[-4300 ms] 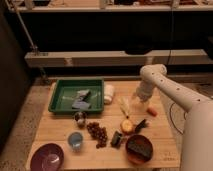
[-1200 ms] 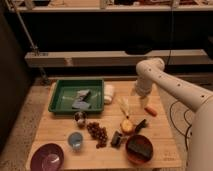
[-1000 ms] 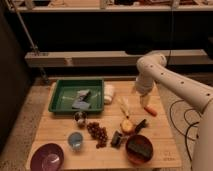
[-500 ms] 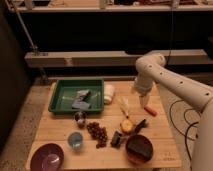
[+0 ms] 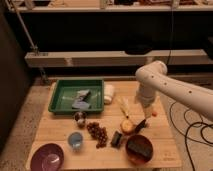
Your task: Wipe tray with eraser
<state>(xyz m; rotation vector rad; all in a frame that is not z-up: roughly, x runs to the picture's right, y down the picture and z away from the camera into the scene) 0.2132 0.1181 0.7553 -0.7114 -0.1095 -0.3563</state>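
Note:
The green tray (image 5: 60, 98) stands at the back left of the wooden table, with blue-grey flat pieces (image 5: 81, 99) lying in it. The eraser (image 5: 141, 145), a dark block, lies in the brown bowl (image 5: 131, 152) at the front right. My white arm comes in from the right and bends down. My gripper (image 5: 146, 106) hangs over the right middle of the table, right of the tray and behind the bowl, well apart from both.
A white roll (image 5: 108, 92) lies by the tray's right rim. A yellow husk (image 5: 123, 106), an orange fruit (image 5: 127, 126), an orange piece (image 5: 153, 114), grapes (image 5: 97, 133), a small black chunk (image 5: 116, 138), a blue cup (image 5: 75, 140) and a purple bowl (image 5: 47, 156) also lie on the table.
The arm has lifted and swung slightly to the front and right over the table's right side. In the last half second it has clearly moved. Objects on the table have stayed in place.

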